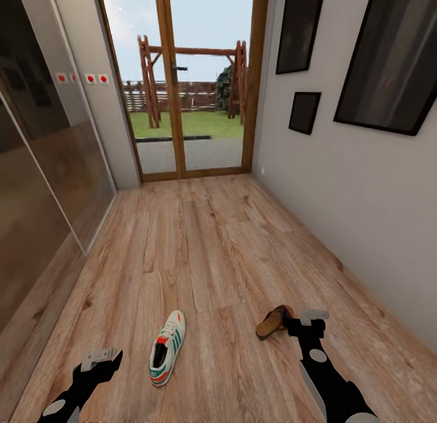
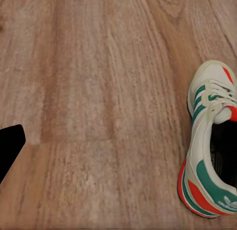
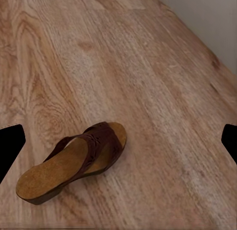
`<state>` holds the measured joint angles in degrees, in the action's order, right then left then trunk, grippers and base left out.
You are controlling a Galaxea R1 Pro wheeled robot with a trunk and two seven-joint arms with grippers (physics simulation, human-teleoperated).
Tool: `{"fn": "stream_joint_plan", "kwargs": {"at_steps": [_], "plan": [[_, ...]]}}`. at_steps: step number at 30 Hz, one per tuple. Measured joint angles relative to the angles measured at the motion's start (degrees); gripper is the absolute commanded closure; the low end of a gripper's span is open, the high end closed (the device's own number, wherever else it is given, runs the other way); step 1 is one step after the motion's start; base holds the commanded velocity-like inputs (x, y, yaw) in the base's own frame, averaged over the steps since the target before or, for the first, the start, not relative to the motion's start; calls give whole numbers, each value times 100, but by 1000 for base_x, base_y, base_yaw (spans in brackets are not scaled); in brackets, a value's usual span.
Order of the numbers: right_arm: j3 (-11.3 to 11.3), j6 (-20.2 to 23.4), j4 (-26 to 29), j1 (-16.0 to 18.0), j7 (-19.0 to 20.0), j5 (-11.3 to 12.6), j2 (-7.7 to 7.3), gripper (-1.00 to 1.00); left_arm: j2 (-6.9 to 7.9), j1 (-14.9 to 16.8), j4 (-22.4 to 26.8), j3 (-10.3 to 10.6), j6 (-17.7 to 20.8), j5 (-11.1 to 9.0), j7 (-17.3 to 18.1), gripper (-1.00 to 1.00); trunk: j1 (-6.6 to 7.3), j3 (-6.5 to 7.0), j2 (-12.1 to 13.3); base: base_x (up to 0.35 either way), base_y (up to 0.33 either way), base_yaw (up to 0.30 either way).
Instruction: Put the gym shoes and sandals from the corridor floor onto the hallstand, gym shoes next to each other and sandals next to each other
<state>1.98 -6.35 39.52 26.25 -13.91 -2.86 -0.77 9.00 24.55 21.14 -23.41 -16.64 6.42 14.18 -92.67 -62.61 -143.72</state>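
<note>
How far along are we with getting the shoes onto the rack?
Nothing looks done: one gym shoe and one sandal lie on the corridor floor. Nothing is in hand; the right gripper is nearest the sandal, the left gripper beside the shoe. All pickups and placements remain.

**One logo, no words**

The gym shoe (image 2: pixel 210 141) carries a white trefoil brand mark on the teal patch at its heel, seen in the left wrist view; any lettering under it is too small to read. No other text, numbers or signs are legible.
</note>
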Motion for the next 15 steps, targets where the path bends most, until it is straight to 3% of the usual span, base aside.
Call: {"fn": "stream_joint_plan", "kwargs": {"at_steps": [10,15], "plan": [[0,18,19,0,0,7,30,-100,0,0,0,25,36,5,-13,-100,-26,-222,-13,0,0,-2],[4,30,105,0,0,7,41,-100,3,40,0,144,88,3,-38,-100,-39,-337,-20,0,0,0]]}}
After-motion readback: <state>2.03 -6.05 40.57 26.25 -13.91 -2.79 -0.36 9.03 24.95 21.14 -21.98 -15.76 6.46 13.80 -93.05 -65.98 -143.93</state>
